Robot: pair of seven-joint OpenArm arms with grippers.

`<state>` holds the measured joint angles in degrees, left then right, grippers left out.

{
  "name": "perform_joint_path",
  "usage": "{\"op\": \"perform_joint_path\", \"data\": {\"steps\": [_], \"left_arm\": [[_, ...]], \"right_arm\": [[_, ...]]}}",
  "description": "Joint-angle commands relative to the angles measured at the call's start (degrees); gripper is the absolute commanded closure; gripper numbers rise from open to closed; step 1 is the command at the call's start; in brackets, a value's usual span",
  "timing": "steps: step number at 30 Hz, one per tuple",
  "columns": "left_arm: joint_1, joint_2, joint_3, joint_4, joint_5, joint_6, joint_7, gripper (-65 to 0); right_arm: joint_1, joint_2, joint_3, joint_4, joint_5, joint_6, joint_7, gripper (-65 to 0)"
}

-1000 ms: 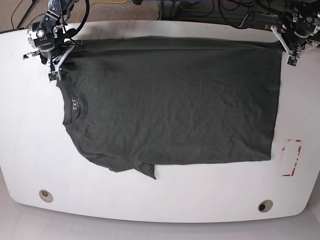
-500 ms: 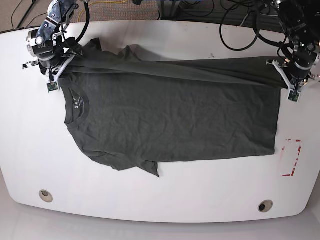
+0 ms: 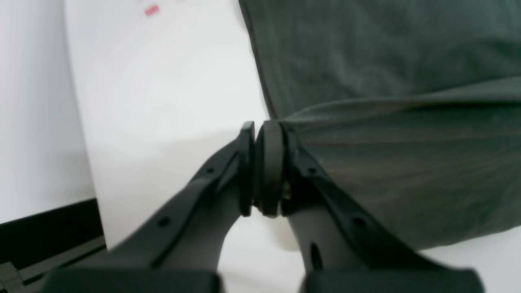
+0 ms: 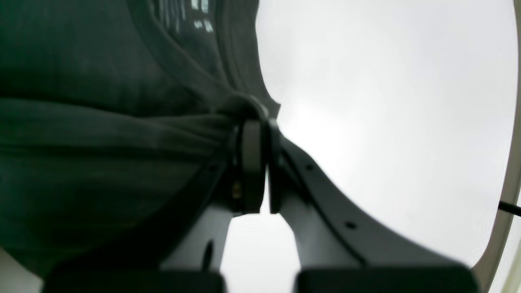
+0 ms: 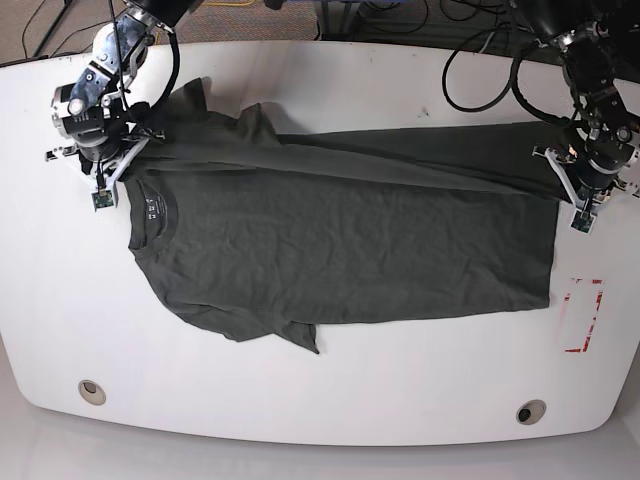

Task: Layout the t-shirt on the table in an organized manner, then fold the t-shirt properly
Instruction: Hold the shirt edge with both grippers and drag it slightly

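The t-shirt lies spread across the middle of the white tabletop, collar toward the frame's left, its far edge folded partway over the body. Left gripper — at the frame's right — has its jaws closed on the hem corner. Right gripper, upper left, has its jaws clamped on bunched cloth by the collar.

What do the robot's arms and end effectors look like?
Both arms are black and silver metal, trailed by looping black cables. The left end effector and right end effector have white finger brackets in the base view; the wrist views show matte black fingers with small round holes.
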<state>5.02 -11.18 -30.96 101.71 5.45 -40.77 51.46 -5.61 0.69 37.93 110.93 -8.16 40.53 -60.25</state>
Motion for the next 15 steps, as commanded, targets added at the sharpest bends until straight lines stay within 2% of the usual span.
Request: {"op": "perform_joint_path", "data": {"steps": [1,8,15], "left_arm": [[-2.16,-1.17,-0.38,-1.27,0.83,0.77,-0.34,-0.3],[-4.97,-2.40,-0.03,-5.40,0.83,0.77,-0.96,-0.3],[-6.03,-2.58,3.05,-8.30,0.83,0.77,-5.70,-0.4]], "right_arm": [[1.69,0.94,0.27,-0.03,-0.85,-0.53,0.51,0.0],[4.07,1.20,0.27,-4.78,-0.85,-0.53,0.69,0.0],[5.12,1.20,0.27,-7.86,-0.85,-0.53,3.41,-0.2]]}}
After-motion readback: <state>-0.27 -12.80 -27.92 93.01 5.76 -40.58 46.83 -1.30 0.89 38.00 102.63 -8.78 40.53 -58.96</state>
